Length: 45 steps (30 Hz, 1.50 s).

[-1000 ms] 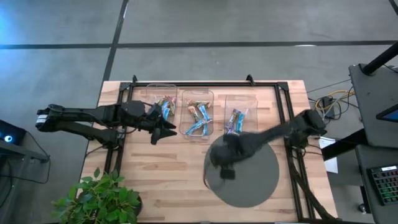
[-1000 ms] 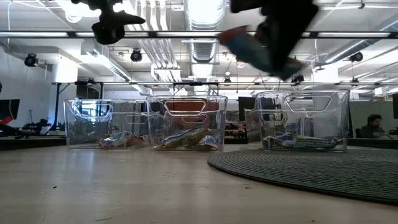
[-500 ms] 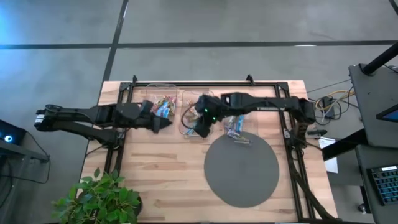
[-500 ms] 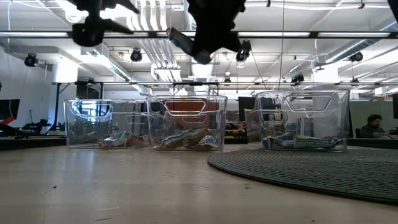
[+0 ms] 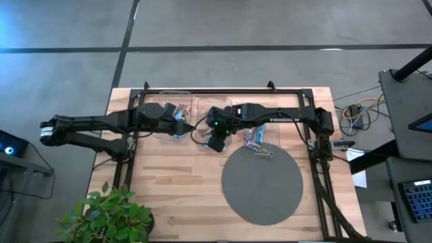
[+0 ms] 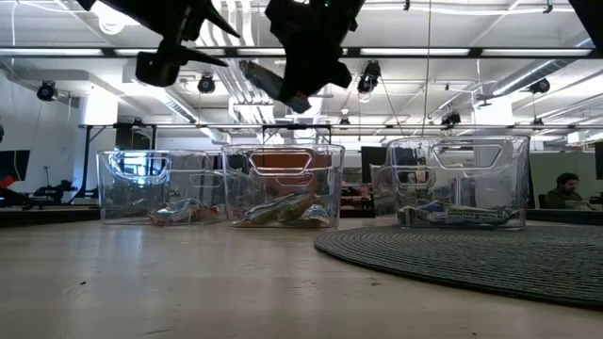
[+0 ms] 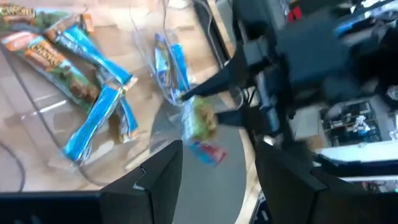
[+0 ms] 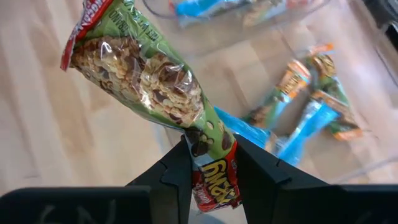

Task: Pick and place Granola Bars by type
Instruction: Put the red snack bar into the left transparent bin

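High view: right claw (image 5: 214, 140), previously farther right.

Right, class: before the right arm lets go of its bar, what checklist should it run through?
1. The right gripper is shut firmly on the green granola bar: ok.
2. Bar hangs over the middle bin: ok.
3. The left gripper is open, empty and off to the side over the left bin: ok.
4. Bars in the middle bin match the held type: cannot tell.
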### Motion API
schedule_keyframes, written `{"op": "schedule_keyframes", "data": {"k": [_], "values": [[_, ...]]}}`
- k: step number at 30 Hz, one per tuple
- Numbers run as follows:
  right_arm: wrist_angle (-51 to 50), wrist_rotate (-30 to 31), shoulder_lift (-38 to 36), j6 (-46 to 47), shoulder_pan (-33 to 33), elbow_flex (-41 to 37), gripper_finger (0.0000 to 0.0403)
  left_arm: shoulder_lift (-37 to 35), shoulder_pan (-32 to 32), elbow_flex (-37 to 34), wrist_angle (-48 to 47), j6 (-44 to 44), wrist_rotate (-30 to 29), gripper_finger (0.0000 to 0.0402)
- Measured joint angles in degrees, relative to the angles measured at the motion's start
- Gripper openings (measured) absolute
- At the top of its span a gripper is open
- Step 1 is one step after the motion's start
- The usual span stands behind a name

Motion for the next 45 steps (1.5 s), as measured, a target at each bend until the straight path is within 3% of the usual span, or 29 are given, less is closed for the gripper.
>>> {"op": "schedule_keyframes", "data": {"k": [6,10,18,33,45], "values": [[-0.9,8.1,0.6,0.7,0.8,-0.1,0.0093,0.5,0.4,-0.2,0.1,-0.2,0.2,0.0183],[0.0,9.8,0.7,1.9,0.7,-0.1,0.0093,2.9,0.4,-1.3,-0.2,-3.4,0.3,0.0183],[-0.2,12.5,0.8,2.2,1.6,-0.3,0.0093,6.6,0.5,-2.0,10.6,-5.0,1.0,0.0183],[-0.8,13.1,0.9,2.9,1.6,-0.3,0.0093,11.4,1.2,-2.0,10.4,-4.3,0.6,0.0183],[-2.1,13.8,0.9,2.7,1.8,-0.3,0.0093,11.1,1.5,-2.0,10.4,-2.0,-0.6,0.0184]]}}
